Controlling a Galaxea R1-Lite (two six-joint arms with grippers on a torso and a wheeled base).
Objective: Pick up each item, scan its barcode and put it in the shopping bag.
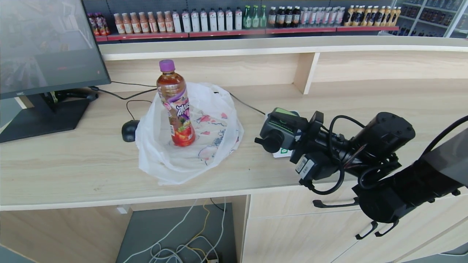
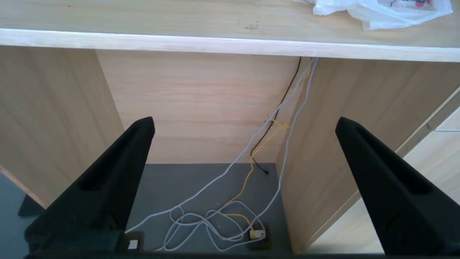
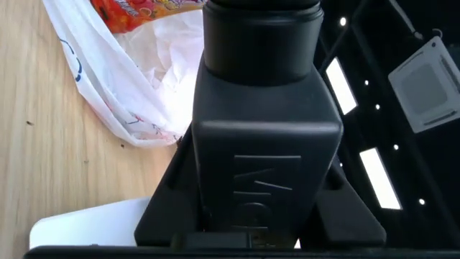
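Bottle (image 1: 177, 106) of tea, purple-capped, stands upright inside the open white shopping bag (image 1: 219, 124) on the tabletop (image 1: 73, 164), left of centre. My right tool (image 1: 305, 138) hangs over the right part of the tabletop, clamped on a black handheld scanner (image 1: 279, 128) whose nose points left toward the bag. A white stand (image 1: 283, 153) lies just under the scanner. My left tool (image 2: 244, 126) hangs just past the tabletop's near edge, its 2 fingers spread wide with nothing between them and loose cables (image 2: 215, 216) on the floor beyond.

Bottle and scanner are near each other but apart, with the bag's right rim between them. With the 1 item in sight already bagged, I judge its scan-and-bag step finished, and what seems left is setting the scanner down. That calls for lowering it squarely onto the stand before letting go, and keeping the arm from brushing the bag and tipping the tall bottle.
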